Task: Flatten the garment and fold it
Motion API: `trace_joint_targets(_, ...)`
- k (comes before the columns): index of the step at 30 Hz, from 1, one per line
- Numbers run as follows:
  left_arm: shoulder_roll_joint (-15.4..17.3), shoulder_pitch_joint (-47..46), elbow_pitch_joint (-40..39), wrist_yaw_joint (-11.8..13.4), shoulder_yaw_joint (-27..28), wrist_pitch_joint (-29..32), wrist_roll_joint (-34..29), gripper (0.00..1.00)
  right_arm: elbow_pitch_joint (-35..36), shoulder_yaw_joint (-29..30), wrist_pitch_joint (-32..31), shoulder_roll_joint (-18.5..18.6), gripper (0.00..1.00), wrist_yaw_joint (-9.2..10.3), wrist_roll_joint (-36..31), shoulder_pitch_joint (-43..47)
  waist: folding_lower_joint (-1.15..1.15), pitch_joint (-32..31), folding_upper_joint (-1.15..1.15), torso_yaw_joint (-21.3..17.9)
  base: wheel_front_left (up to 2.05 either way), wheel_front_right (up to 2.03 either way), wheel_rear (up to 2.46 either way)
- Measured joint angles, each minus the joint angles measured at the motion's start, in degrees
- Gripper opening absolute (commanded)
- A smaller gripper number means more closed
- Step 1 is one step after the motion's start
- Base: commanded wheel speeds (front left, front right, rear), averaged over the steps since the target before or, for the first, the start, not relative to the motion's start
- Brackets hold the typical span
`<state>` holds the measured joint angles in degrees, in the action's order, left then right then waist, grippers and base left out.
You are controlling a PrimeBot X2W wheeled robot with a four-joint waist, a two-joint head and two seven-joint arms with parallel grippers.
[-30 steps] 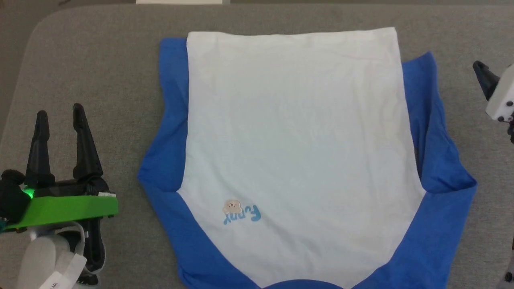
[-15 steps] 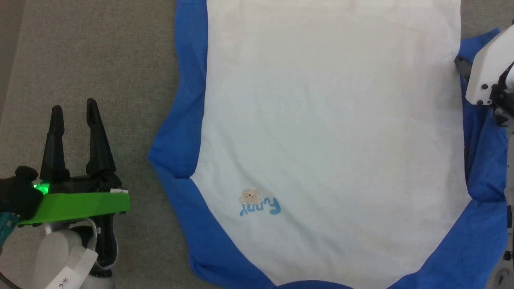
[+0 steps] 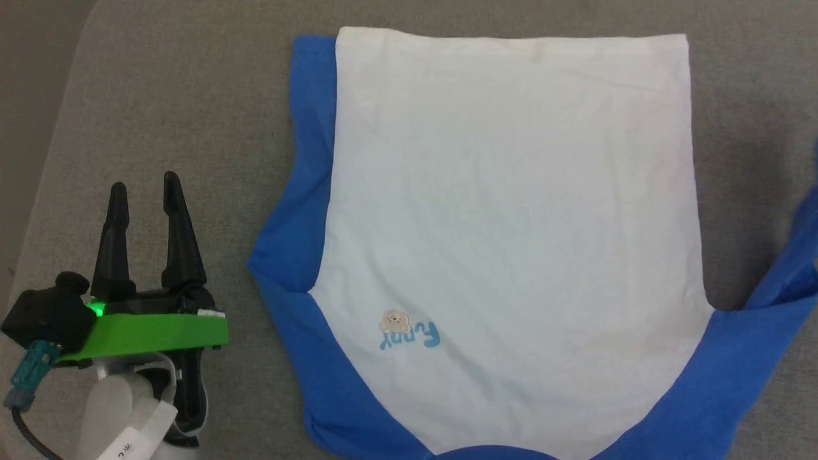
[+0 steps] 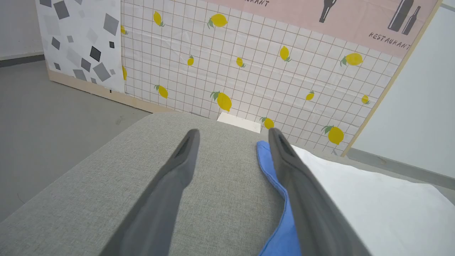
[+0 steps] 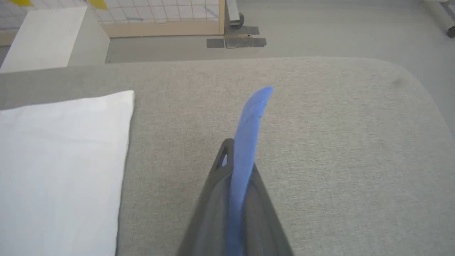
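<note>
On the grey padded surface (image 3: 160,96), the garment (image 3: 511,223) lies spread out with its white body flat, the blue neckband (image 3: 486,452) nearest the robot and the hem at the far end. A small bear logo (image 3: 395,321) with light-blue lettering sits on the chest, toward the garment's left side. The left sleeve (image 3: 297,211) lies close along the white body's left edge.

The left gripper (image 3: 145,183) rests just left of the garment and apart from it, its two dark fingers spread wide with nothing between them.

The right gripper (image 5: 238,156) has its jaws pinched tight on the right sleeve (image 5: 254,106), and a strip of blue cloth stands up past the fingertips. That sleeve is drawn outward from the garment's right side; its blurred end appears lifted off the surface.
</note>
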<state>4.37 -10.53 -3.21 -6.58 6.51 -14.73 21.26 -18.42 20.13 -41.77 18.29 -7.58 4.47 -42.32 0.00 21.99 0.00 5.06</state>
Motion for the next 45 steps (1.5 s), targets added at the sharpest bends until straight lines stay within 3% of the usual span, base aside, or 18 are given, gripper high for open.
trace_joint_targets(4,-0.65,1.55,0.38,-0.02,-0.04,-0.01,-0.46,1.00,6.50,-0.83,0.43,2.64,0.00,0.01,1.58,2.27,-0.01,-3.70,0.00,-0.57,0.00,0.00,0.00)
trace_joint_targets(10,-1.00,4.95,1.00,-0.02,-0.11,0.00,-0.67,1.00,15.41,-9.90,-1.14,4.63,0.00,0.01,9.59,7.55,-0.01,-9.39,0.00,-1.15,0.00,0.00,0.00)
trace_joint_targets(15,-1.18,7.60,0.91,0.15,-0.05,0.00,-0.68,1.00,23.09,-19.44,-3.63,2.25,0.00,0.01,14.34,13.19,-0.01,-14.04,0.00,-1.24,0.00,0.00,0.00)
trace_joint_targets(20,-1.23,9.76,0.71,0.42,-0.09,-0.01,-0.68,1.00,25.82,-28.87,-3.58,-2.18,0.00,0.01,17.22,17.91,-0.01,-17.74,0.00,-0.88,0.00,0.00,0.00)
trace_joint_targets(24,-1.26,10.04,0.55,0.67,-0.09,-0.01,-0.68,1.00,24.15,-34.87,-1.63,-6.48,0.00,0.01,19.04,19.50,-0.01,-19.30,0.00,0.05,0.00,0.00,0.00)
trace_joint_targets(30,-1.29,10.53,0.82,0.67,-0.20,-0.01,-0.68,1.00,16.26,-43.88,2.33,-11.84,0.00,0.01,21.47,21.53,-0.01,-20.25,0.00,2.37,0.00,0.00,0.00)
trace_joint_targets(37,-1.30,10.54,0.89,0.66,-0.57,-0.01,-0.65,1.00,7.04,-52.43,5.33,-14.03,0.00,0.01,23.01,23.09,-0.01,-20.29,0.00,4.47,0.00,0.00,0.00)
trace_joint_targets(45,-1.30,10.53,1.03,0.66,-0.14,-0.01,-0.48,1.00,-0.54,-57.89,4.07,-13.59,0.00,0.01,23.99,23.40,-0.01,-19.14,0.00,4.74,0.00,0.00,0.00)
